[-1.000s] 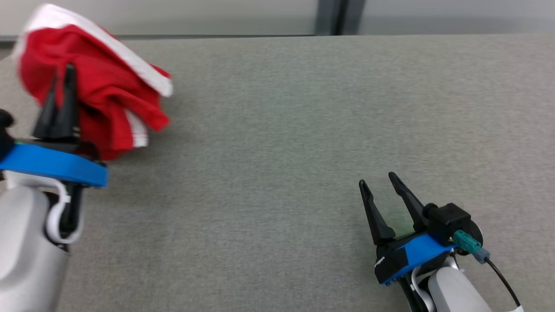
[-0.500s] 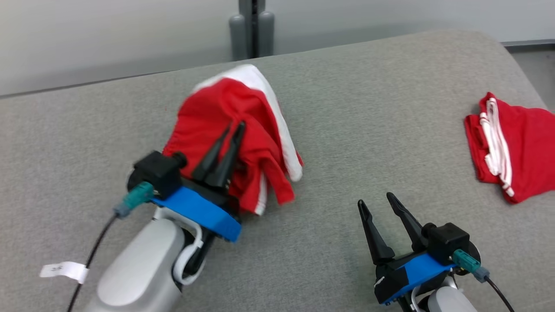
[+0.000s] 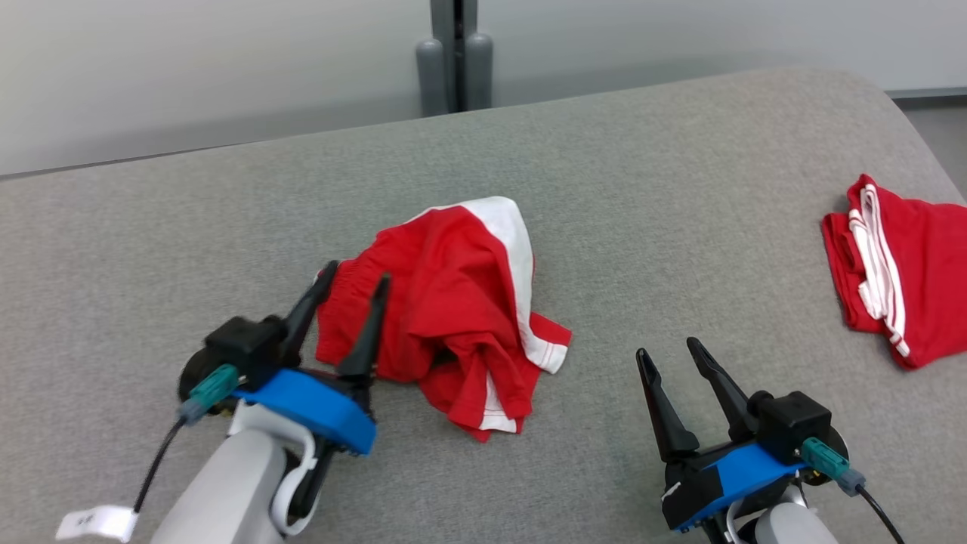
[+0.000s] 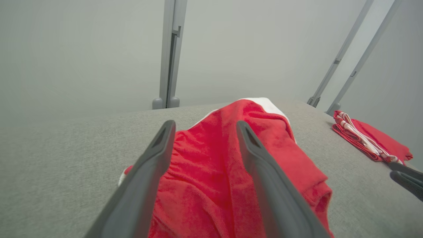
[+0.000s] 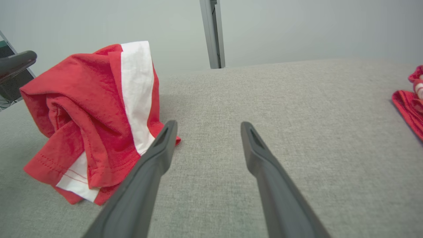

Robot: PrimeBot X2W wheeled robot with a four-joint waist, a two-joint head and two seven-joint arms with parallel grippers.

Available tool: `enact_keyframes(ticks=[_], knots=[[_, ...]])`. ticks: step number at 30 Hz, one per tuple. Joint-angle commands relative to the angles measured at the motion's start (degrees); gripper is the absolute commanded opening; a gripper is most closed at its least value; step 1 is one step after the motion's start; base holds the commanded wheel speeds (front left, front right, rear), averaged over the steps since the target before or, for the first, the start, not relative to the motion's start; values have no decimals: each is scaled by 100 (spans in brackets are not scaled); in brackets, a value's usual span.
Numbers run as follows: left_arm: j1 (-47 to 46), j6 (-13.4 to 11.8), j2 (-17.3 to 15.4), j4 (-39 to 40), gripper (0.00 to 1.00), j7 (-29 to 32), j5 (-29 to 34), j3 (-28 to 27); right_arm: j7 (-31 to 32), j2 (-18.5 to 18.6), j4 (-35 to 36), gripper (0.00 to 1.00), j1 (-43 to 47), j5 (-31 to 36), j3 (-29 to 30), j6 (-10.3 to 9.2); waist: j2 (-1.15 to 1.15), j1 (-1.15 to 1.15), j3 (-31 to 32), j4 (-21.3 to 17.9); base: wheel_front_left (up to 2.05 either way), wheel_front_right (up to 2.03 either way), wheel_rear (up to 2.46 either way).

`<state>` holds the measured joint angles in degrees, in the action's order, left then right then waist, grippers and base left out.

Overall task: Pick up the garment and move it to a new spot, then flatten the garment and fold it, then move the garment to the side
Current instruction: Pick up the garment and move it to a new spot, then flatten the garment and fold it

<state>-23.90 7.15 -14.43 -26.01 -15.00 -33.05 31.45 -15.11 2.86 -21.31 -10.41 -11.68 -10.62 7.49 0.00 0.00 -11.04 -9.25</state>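
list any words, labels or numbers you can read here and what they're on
White tag beside the left forearm: faint dark marks, too small and blurred to read.
Crumpled red garment, folded red garment, grey table: no lettering visible.

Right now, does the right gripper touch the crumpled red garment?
Apart. The head view shows a strip of bare grey table between the right gripper and the crumpled red garment.

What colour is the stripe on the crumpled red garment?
The stripe is white; the right wrist view shows it best.
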Motion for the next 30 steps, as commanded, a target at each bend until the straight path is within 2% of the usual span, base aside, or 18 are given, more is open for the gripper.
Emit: enact_keyframes(ticks=[1,8,16,22,30], knots=[[169,-32,0,27,100,-22,73,-205,-3,14,-11,100,-10,-16,19,0,0,0,23,51,0,0,0],[1045,-4,140,311,100,-19,740,-1523,-3,15,-101,100,55,-1,202,0,0,0,365,405,0,0,0],[2290,48,491,652,100,-18,1338,-2515,-3,16,-287,100,388,60,424,0,0,0,880,628,0,0,0],[2892,51,810,768,100,-19,1557,-2882,-3,13,-405,100,640,125,582,0,0,0,1040,739,0,0,0],[2927,36,984,853,100,-19,1592,-2858,-3,14,-479,100,602,214,473,0,0,0,982,785,0,0,0]])
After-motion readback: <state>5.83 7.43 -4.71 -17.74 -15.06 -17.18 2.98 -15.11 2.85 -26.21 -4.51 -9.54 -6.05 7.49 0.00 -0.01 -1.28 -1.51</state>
